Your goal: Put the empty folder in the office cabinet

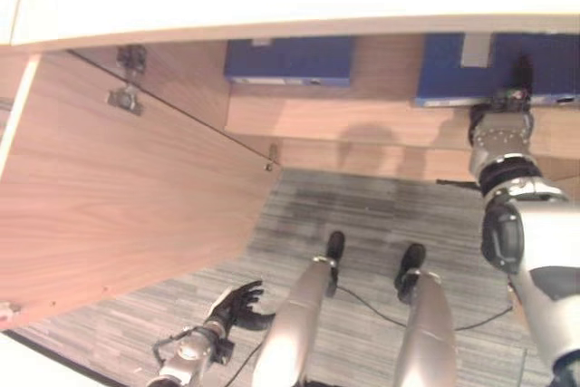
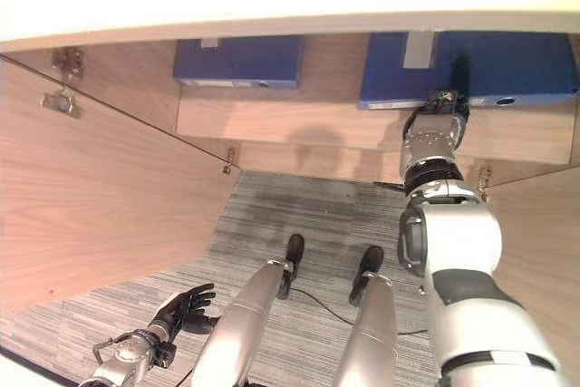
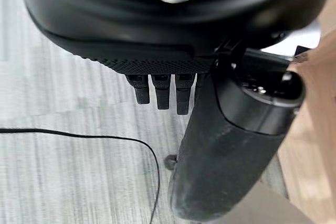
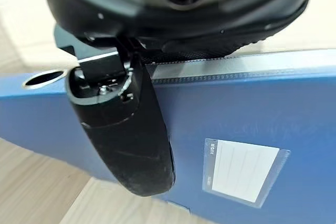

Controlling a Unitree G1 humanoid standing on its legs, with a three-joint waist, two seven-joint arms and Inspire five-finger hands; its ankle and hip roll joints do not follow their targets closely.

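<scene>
Blue folder [image 2: 489,68] flat on cabinet shelf [image 2: 299,120], right side. Right hand [image 2: 435,115] at its near edge, thumb [image 4: 131,140] laid over spine; fingers hidden, grip unclear. Second folder [image 2: 240,61] well apart, further left. Left hand [image 2: 181,310] low over carpet [image 2: 299,206], fingers relaxed, holding nothing.

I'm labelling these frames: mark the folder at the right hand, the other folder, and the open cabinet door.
right-hand folder [image 2: 507,65], right eye view, blue face
other folder [image 2: 240,61], right eye view, blue face
cabinet door [image 1: 118,197], left eye view, wooden panel
</scene>
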